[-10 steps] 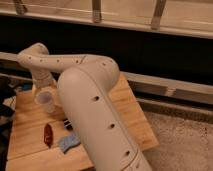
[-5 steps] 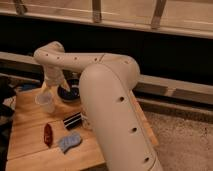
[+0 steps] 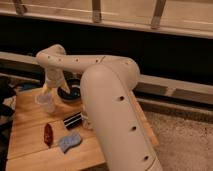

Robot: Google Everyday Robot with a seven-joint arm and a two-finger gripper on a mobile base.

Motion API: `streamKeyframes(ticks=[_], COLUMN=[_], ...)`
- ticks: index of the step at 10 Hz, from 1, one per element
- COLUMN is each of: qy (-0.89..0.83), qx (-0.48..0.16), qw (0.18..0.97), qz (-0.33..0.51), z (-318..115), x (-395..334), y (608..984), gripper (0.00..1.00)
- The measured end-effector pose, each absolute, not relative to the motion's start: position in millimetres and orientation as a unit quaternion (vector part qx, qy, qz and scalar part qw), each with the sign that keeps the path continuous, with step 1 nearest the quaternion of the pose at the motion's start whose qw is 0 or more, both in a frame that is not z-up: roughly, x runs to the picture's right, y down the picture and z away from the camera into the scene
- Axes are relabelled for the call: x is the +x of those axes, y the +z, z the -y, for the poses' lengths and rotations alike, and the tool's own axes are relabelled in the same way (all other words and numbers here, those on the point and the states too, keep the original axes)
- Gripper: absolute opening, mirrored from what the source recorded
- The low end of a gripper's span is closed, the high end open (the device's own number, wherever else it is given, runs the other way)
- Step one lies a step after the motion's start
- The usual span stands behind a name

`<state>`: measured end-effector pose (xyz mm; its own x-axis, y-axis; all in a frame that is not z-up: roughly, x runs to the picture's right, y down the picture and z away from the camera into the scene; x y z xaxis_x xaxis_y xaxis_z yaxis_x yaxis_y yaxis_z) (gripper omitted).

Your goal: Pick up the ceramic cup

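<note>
The ceramic cup (image 3: 45, 103) is a small whitish cup standing upright on the left part of the wooden table (image 3: 30, 127). My gripper (image 3: 48, 91) hangs from the bent wrist and reaches down right above the cup's rim, at its far side. My arm's thick white links arch over the table from the lower right and hide its right half. The dark round bowl (image 3: 70, 93) sits just right of the cup, behind the wrist. The slim white bottle is not in view.
A dark flat rectangular object (image 3: 73, 120), a red oblong object (image 3: 48, 134) and a pale blue object (image 3: 69, 141) lie on the table's front part. Dark items (image 3: 6, 102) crowd the table's left edge. A dark wall with a ledge (image 3: 175, 87) runs behind.
My arm's large links have swung right and nearer the camera, and the wrist has moved to the right, over the cup. The cup has stayed in place.
</note>
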<state>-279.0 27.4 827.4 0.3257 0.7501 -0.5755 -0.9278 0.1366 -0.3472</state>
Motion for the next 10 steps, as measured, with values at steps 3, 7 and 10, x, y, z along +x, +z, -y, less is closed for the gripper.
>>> streamKeyframes(ticks=[3,7,10], qy=[0.566,0.567,0.564], qx=[-0.338,-0.34,-0.342], qw=[0.739,0.737,0.737], qz=[-0.14,-0.144,-0.151], z=[-37,-42,-47], x=[-270,-270,-278], y=[836,842,851], gripper=[0.8,0.49,0.17])
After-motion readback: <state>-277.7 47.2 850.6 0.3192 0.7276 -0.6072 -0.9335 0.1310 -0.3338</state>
